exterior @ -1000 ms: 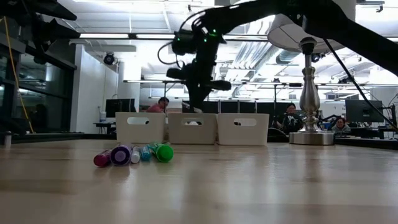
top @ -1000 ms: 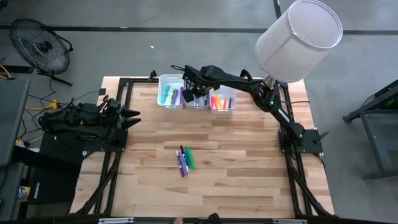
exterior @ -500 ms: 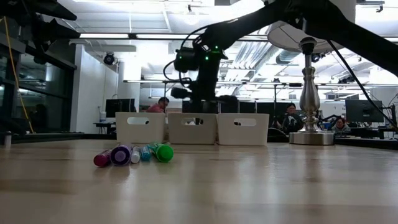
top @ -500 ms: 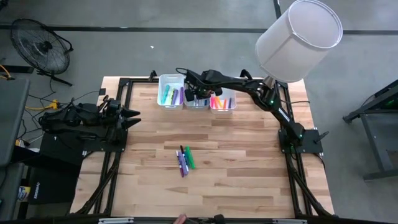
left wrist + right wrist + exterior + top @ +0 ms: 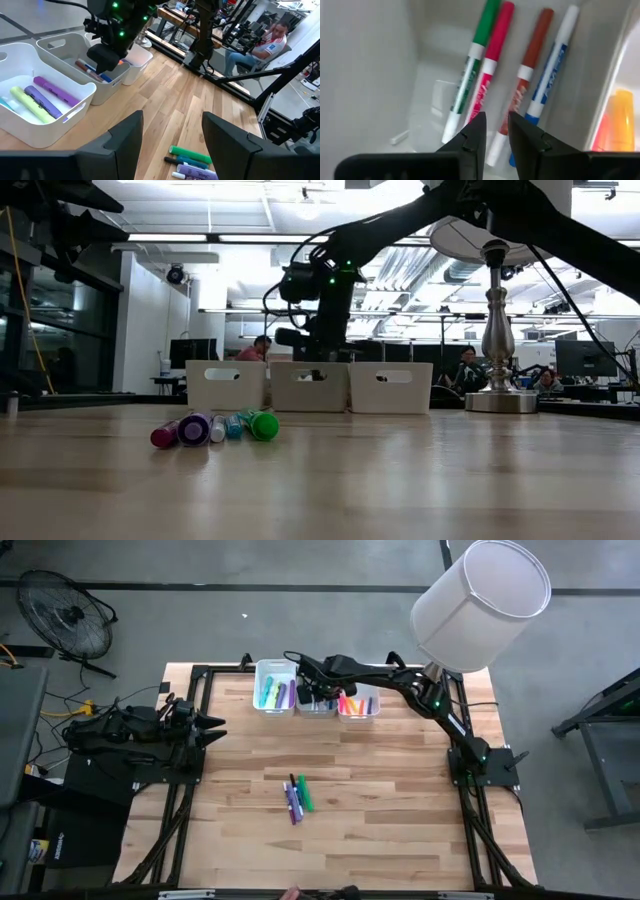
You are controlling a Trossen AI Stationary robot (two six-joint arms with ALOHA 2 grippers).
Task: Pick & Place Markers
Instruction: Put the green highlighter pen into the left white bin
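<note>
Right claw point(image 5: 494, 131) hung inside middle bin point(image 5: 318, 706), fingers slightly apart, gripping nothing, four thin markers point(image 5: 492, 60) lying just below it, loose markers point(image 5: 298, 798) well in front on table, left claw point(image 5: 214, 728) parked, fingers apart.

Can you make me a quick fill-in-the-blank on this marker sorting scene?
1. The right gripper hangs over the ____ of the three white bins.
2. That middle bin holds ____ thin markers.
3. The loose markers lie on the ____.

Missing words: middle; four; table
</note>
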